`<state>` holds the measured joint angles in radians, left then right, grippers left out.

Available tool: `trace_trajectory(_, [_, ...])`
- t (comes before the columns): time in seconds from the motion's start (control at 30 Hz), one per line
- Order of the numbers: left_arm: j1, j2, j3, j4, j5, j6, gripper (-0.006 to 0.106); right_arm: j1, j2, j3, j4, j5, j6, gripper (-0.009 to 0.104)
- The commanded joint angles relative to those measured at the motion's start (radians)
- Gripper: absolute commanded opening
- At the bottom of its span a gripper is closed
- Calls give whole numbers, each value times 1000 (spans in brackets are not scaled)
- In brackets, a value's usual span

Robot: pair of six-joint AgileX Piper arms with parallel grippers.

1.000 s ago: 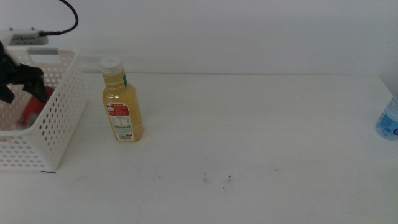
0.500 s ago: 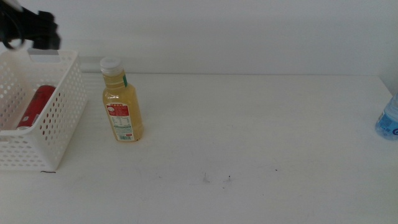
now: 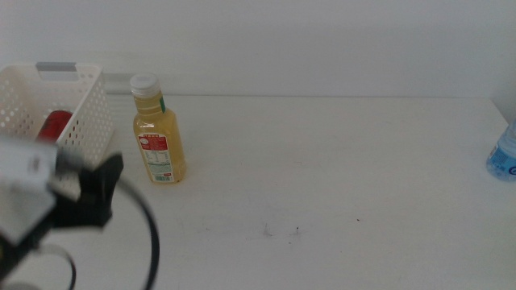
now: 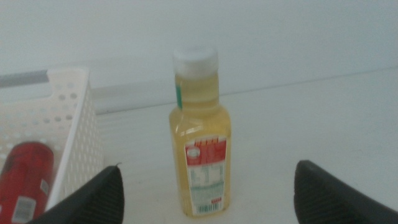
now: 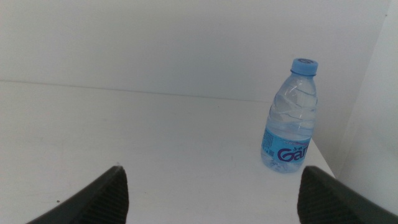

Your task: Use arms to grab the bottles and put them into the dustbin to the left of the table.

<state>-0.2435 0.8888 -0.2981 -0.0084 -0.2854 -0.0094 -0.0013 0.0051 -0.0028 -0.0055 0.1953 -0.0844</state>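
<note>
The yellow juice bottle (image 3: 158,133) stands upright on the white table (image 3: 322,177), just right of the white dustbin (image 3: 81,105). The slim red can (image 3: 53,127) lies inside the dustbin. My left gripper (image 3: 98,193) shows blurred at the lower left, in front of the dustbin. In the left wrist view it (image 4: 208,169) is open and empty, facing the juice bottle (image 4: 199,149), with the dustbin (image 4: 81,137) and the can (image 4: 25,180) beside it. The clear water bottle (image 3: 504,157) stands at the table's right edge. My right gripper (image 5: 212,174) is open and empty, short of the water bottle (image 5: 291,121).
A black cable (image 3: 149,234) loops from the left arm over the table's front left. A white wall runs behind the table. A few dark specks (image 3: 297,232) mark the tabletop near the front middle.
The left gripper rose from the red can in the dustbin, then swung to the front left. The can now lies in the dustbin. The bottles have not moved.
</note>
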Motion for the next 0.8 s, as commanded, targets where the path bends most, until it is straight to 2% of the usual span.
trace_trajectory(0.0, [-8,-10,134,-9,-230,-25,94,-8,-5,3,-7,-7,-2,79])
trace_trajectory(0.13, [-8,51,296,-20,-479,-25,94,-8,-5,3,-7,-7,-2,79])
trace_trajectory(0.5, [-8,341,298,14,-704,-41,94,-8,-5,3,-7,-7,-2,79])
trace_trajectory(0.77, [-8,614,190,21,-869,-41,94,-8,-5,3,-7,-7,-2,79])
